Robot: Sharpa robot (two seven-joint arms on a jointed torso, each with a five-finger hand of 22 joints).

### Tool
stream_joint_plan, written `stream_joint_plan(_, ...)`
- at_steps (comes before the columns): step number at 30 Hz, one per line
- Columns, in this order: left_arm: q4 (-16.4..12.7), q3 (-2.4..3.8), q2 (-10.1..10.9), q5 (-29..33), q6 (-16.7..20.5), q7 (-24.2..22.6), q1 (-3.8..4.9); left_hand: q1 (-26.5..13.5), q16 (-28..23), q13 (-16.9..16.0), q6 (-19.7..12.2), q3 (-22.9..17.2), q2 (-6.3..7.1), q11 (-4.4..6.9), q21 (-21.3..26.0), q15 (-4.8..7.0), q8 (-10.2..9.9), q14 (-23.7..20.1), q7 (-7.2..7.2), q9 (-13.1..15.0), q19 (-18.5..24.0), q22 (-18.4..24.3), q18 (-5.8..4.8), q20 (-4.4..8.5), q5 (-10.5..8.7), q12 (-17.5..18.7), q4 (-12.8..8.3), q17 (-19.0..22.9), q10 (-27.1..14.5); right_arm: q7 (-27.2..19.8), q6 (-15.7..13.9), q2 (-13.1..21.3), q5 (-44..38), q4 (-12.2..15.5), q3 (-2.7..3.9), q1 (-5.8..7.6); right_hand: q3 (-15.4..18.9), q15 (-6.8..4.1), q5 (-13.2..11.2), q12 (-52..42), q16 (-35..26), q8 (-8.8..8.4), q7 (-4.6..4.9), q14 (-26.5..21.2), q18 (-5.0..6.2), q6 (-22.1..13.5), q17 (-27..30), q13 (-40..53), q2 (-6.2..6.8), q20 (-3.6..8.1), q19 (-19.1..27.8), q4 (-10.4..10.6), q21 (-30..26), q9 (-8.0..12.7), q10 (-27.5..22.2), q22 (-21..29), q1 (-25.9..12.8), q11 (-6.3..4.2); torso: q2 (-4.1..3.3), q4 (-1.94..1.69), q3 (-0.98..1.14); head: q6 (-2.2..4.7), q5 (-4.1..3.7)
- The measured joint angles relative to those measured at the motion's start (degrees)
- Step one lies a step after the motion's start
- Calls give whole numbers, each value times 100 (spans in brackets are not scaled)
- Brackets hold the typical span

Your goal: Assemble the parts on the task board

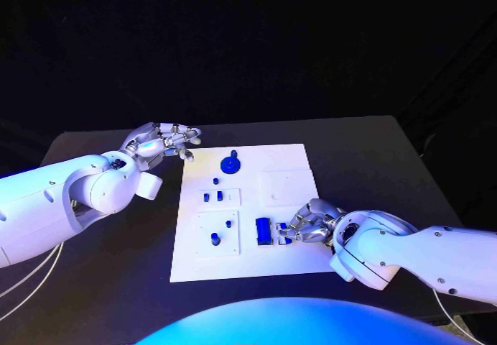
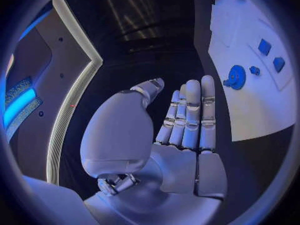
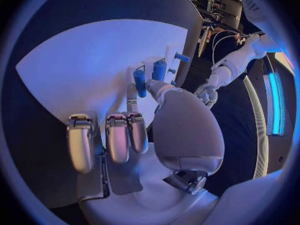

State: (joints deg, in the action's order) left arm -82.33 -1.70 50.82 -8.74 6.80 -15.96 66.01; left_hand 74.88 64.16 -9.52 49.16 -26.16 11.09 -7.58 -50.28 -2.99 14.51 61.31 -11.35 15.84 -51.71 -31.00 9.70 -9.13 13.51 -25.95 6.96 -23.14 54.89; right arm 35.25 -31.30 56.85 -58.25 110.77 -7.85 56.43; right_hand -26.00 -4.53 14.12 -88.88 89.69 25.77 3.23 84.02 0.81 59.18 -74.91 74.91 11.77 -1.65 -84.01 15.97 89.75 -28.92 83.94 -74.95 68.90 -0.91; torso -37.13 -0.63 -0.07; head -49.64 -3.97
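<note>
- We work at the near end of the task board (image 1: pixel 295 162) with our right hand (image 1: pixel 302 223), fingers curled about a small blue part (image 1: pixel 283 231) beside the tall blue block (image 1: pixel 263 231); we cannot tell whether it is truly gripped.
- Our left hand (image 1: pixel 166 141) hovers off the board's far corner, fingers apart, holding nothing.
- Next, we judge, comes seating that part squarely.

The left hand (image 2: pixel 178 130) is held flat, holding nothing, beside the task board (image 2: pixel 250 110) bearing blue parts (image 2: pixel 236 77).
</note>
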Motion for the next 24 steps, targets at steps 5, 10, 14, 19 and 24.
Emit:
stream_joint_plan(5, 5, 0, -3, 0, -7, 9, 0, 0, 0, 0, 0, 0, 0, 0, 0, 0, 24, 0, 0, 0, 0, 0, 0, 0, 0, 0, 0, 0, 0, 19, -2, -44, -10, -63, 5, -2, 61, 0, -60, 0, 0, 32, -15, 0, 0, 15, -4, 0, 0, 0, 0, 27, 0, -7, 0, 0, -60, 0, 0, 3, 0, 13, 5)
stream_joint_plan(10, 8, 0, -5, 0, -16, 21, 0, 0, 0, 0, 0, 0, 0, 0, 0, 0, 24, 0, 0, 0, 0, 0, 0, 0, 0, 0, 0, 1, 0, 20, -9, -82, -19, -92, 7, -2, 80, 0, -83, 0, 0, 17, -17, 0, 0, 17, -4, 0, 0, 0, 0, 46, 0, -3, 0, 1, -60, 0, -1, 3, 2, 21, 14)
stream_joint_plan(14, 11, 0, -5, 0, -22, 29, 0, 0, 0, 0, 0, 0, 0, 0, -1, 0, 24, 0, 0, 0, 0, 6, -1, 0, 0, 0, 0, 0, 0, 20, -12, -102, -23, -98, 7, -5, 96, 0, -104, 0, 0, 17, -17, 0, 0, 18, -3, 0, 23, 0, 0, 31, 0, -1, 0, 1, -82, 0, -1, 3, 3, 21, 21)
stream_joint_plan(19, 14, -1, -5, 0, -29, 40, 0, 0, 0, 0, 0, 0, 0, 0, -1, 0, 23, 0, 0, 4, 0, 7, -1, 0, 0, 0, 0, 0, 0, 20, -12, -114, -28, -96, 4, -7, 112, 0, -118, 0, 0, 17, -17, 0, 0, 18, -3, 0, 0, 0, 0, 47, 0, -1, 0, 2, -105, 0, -2, 3, 2, 12, 29)
stream_joint_plan(24, 15, -2, -4, 0, -34, 50, 0, 0, 0, 0, 0, 0, 0, 0, -1, 0, 23, 0, 0, 4, 1, 6, 0, 0, 0, 0, 0, 1, 0, 31, -7, -113, -34, -87, 3, -9, 209, 1, -227, 0, 0, 17, -17, 0, 0, 18, -3, 0, 29, 0, 0, 62, 0, 1, 0, 2, -181, 0, -2, 3, 2, 2, 31)
